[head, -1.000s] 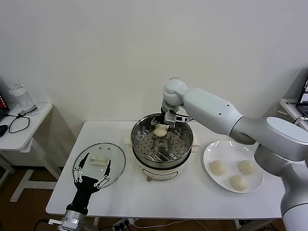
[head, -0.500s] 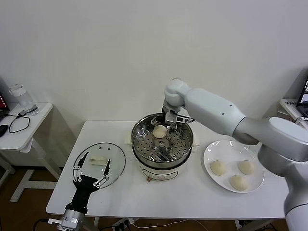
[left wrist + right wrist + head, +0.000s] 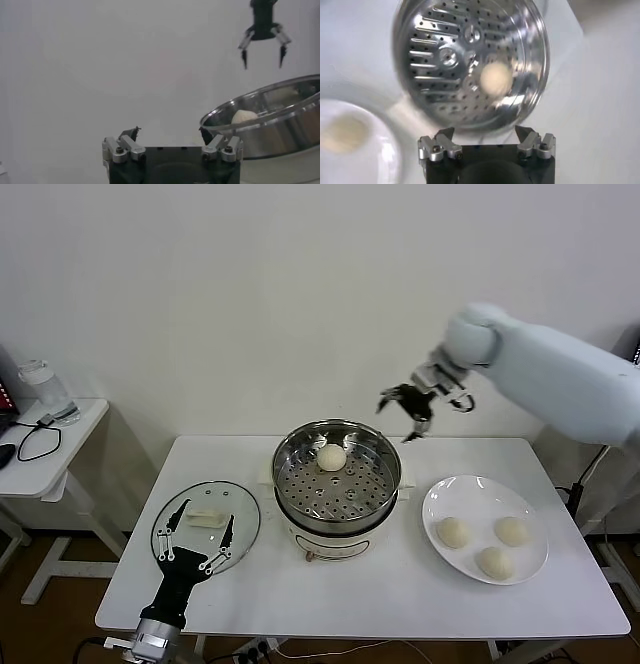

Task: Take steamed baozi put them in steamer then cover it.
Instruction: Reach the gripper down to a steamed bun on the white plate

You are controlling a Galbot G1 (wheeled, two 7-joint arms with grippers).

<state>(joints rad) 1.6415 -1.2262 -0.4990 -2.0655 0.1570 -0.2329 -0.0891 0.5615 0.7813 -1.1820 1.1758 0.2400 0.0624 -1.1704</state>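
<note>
The shiny steamer (image 3: 345,489) stands mid-table on its cream base, with one steamed baozi (image 3: 331,456) lying at the back of its perforated floor. Up in the air, above and to the right of the steamer, my right gripper (image 3: 410,412) hangs open and empty. The right wrist view looks down on the steamer (image 3: 445,55) and that baozi (image 3: 496,79). Three more baozi (image 3: 453,531) lie on the white plate (image 3: 432,502) at the right. The glass cover (image 3: 240,514) lies flat at the left. My left gripper (image 3: 200,534) stays open over its near edge.
A small white side table (image 3: 45,454) with a bottle and cables stands off to the left. The wall runs close behind the table. In the left wrist view the right gripper (image 3: 263,50) shows high above the steamer rim (image 3: 280,125).
My right gripper opened, left the baozi in the steamer, then rose and swung out to the right. The left arm has barely moved.
</note>
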